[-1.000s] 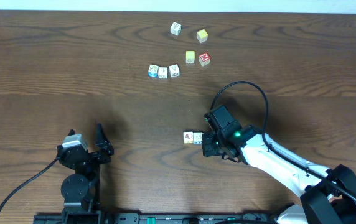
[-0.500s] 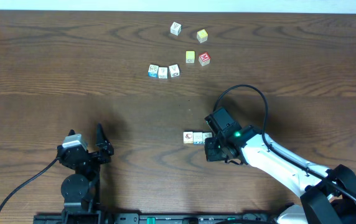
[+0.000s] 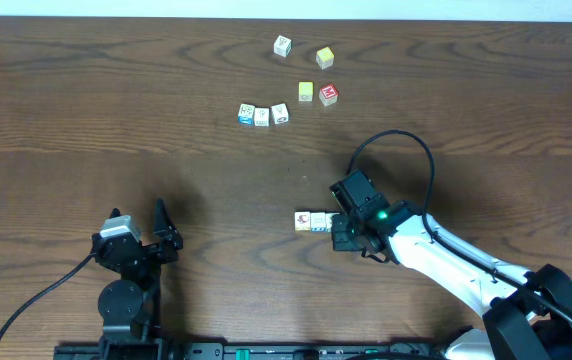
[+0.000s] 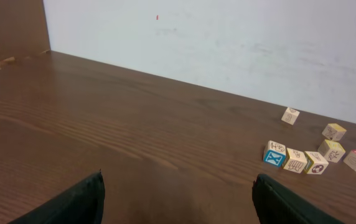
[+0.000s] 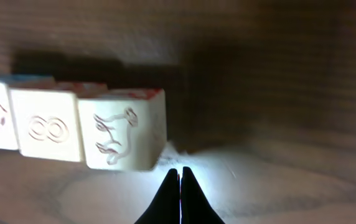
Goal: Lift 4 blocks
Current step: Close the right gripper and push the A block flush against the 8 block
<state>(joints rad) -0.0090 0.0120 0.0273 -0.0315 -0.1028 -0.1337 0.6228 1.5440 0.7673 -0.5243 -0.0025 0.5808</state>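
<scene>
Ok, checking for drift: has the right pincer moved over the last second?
Yes. The right pincer shifted slightly rightward in the overhead view, away from the row of blocks, uncovering the end block.

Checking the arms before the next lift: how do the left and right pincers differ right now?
The black left pincer stands wide open; the black right pincer is shut. The left one faces bare dark wooden table, far from any cube; the right one's tips sit beside a row of three pale alphabet cubes. Both hold nothing.
</scene>
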